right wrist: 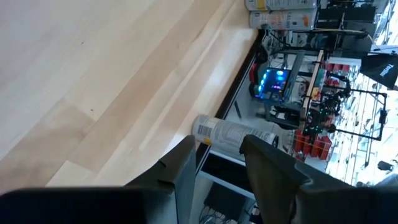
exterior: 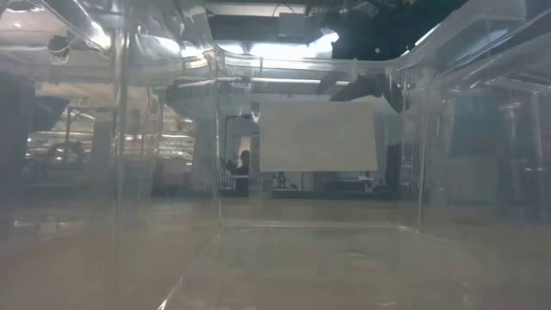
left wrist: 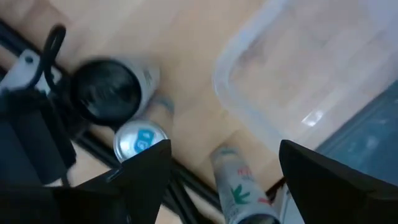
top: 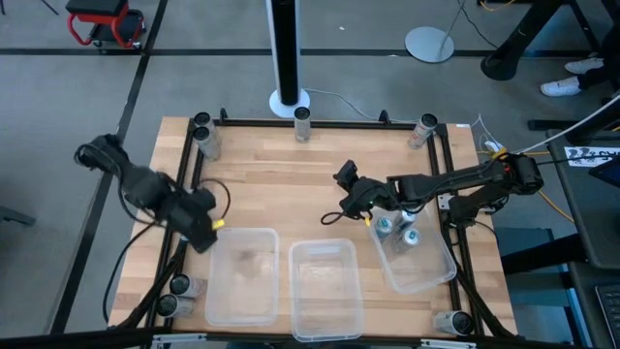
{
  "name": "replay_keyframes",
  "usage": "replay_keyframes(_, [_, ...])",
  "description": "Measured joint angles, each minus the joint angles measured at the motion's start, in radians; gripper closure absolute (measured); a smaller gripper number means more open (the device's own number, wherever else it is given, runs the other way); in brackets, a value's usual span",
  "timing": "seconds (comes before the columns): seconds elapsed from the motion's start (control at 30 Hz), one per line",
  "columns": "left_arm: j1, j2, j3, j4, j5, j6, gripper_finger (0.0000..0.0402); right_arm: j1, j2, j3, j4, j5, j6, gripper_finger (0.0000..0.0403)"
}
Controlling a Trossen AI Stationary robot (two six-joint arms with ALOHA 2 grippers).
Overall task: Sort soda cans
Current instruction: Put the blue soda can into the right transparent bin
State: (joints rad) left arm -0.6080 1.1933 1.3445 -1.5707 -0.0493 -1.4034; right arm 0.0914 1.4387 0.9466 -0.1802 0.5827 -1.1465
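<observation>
The left tool (top: 205,231) hangs by the left bin's (top: 242,281) far-left corner, its fingers (left wrist: 146,180) spread wide with nothing between them. Beyond them, two cans (left wrist: 127,112) stand at the tabletop's (top: 281,184) edge and a third (left wrist: 239,186) stands just beside them. The right tool (top: 341,199) sits over bare wood near the middle, left of the right bin (top: 426,271), its fingers (right wrist: 186,168) narrowly apart and empty. Three cans (top: 399,231) stand in that bin's far end. Other cans (top: 301,119) stand at the tabletop's far rim and corners. The middle bin (top: 326,291) holds nothing.
</observation>
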Motion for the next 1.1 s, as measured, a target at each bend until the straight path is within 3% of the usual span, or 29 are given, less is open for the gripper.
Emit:
replay_keyframes(0.17, [-0.091,0.074,-0.050,0.001,0.023,-0.073,0.0114,0.000,0.000,0.000,0.000,0.000,0.001,0.0267])
replay_keyframes(0.43, [-0.161,0.092,-0.227,-0.002,0.154,-0.165,0.0114,0.000,0.000,0.000,0.000,0.000,-0.002,0.0267])
replay_keyframes(0.67, [-0.171,0.090,-0.274,0.000,0.086,-0.168,0.0114,0.000,0.000,0.000,0.000,0.000,-0.002,0.0267])
replay_keyframes(1.1, [-0.171,0.089,-0.382,-0.007,0.086,-0.171,0.0114,0.000,0.002,0.000,0.000,-0.018,0.012,0.0267])
